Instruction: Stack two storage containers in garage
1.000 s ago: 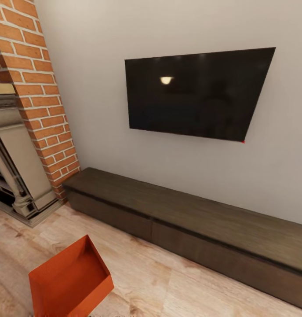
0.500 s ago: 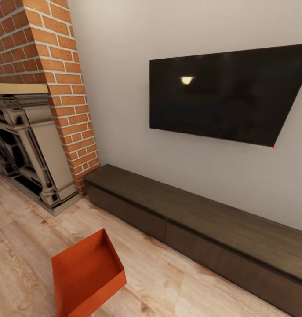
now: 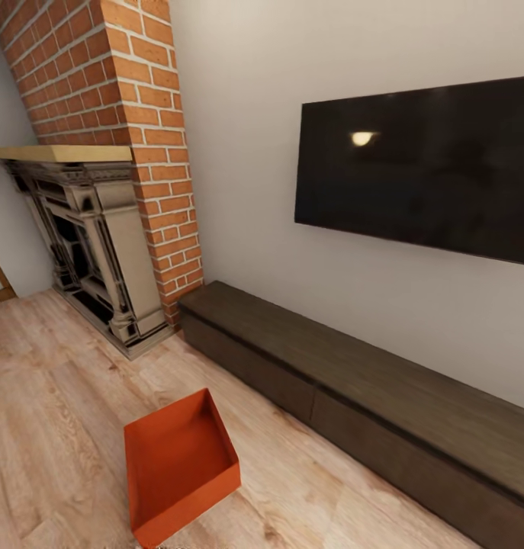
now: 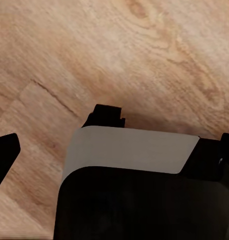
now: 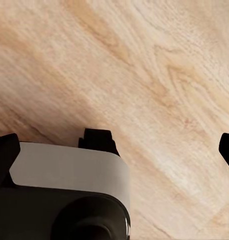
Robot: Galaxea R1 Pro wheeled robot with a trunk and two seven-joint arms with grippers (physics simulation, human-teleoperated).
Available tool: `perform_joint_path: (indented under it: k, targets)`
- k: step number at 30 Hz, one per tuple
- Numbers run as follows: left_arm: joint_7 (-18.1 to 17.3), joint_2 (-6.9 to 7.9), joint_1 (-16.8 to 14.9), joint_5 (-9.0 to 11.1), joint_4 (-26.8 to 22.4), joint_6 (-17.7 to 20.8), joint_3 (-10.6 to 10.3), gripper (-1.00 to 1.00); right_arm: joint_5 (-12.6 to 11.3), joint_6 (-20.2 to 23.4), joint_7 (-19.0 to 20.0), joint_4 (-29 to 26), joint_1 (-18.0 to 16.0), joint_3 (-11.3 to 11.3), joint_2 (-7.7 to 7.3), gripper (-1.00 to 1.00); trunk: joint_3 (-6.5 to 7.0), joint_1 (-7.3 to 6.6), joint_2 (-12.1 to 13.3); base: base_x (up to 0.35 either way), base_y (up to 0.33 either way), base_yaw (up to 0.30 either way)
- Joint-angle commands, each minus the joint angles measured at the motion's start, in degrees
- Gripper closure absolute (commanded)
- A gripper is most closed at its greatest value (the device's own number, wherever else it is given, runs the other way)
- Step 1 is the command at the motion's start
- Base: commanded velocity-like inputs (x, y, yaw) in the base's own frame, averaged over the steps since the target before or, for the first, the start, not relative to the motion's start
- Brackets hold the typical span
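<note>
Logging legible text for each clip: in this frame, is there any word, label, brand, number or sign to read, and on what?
None: no readable text on anything here.
Wall-mounted TV: blank dark screen, just a lamp reflection and a tiny red dot at its lower edge.
Orange-red storage container: plain, unmarked.
Brick fireplace, dark bench, wood-plank floor: no lettering.

brick fireplace [image 3: 117,152] | wall TV [image 3: 422,175] | dark bench [image 3: 353,396] | wood-plank floor [image 3: 56,396] | possibly a doorway at left edge

Brightness: even, soft, fairly bright.
Glare: small lamp reflection on television [image 3: 429,171].
Shadows: faint, under bench [image 3: 368,396].
Sharpness: render slightly soft.
Edges: wide-angle slant on brick fireplace [image 3: 117,114].
</note>
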Motion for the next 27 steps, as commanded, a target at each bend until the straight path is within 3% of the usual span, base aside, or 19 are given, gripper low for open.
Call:
perform_joint_path:
  k: [1, 8, 27]
  targets:
    - [0.1, -0.02, 0.0, 0.5, 0.0, 0.0, -0.1, -1.0, -0.6, -0.3, -0.1, 0.2, -0.1, 0.5, 0.04, -1.0, -0.05, -0.01, 0.0, 0.0, 0.0, 0.269]
    - [0.1, -0.02, 0.0, 0.5, 0.0, 0.0, -0.1, -1.0, -0.6, -0.3, -0.1, 0.2, -0.1, 0.5, 0.04, -1.0, -0.05, -0.01, 0.0, 0.0, 0.0, 0.234]
    - [0.1, 0.0, -0.1, 0.5, 0.0, 0.0, 0.0, -1.0, -0.6, -0.2, -0.3, 0.2, -0.1, 0.5, 0.04, -1.0, -0.05, -0.01, 0.0, 0.012, 0.0, 0.01]
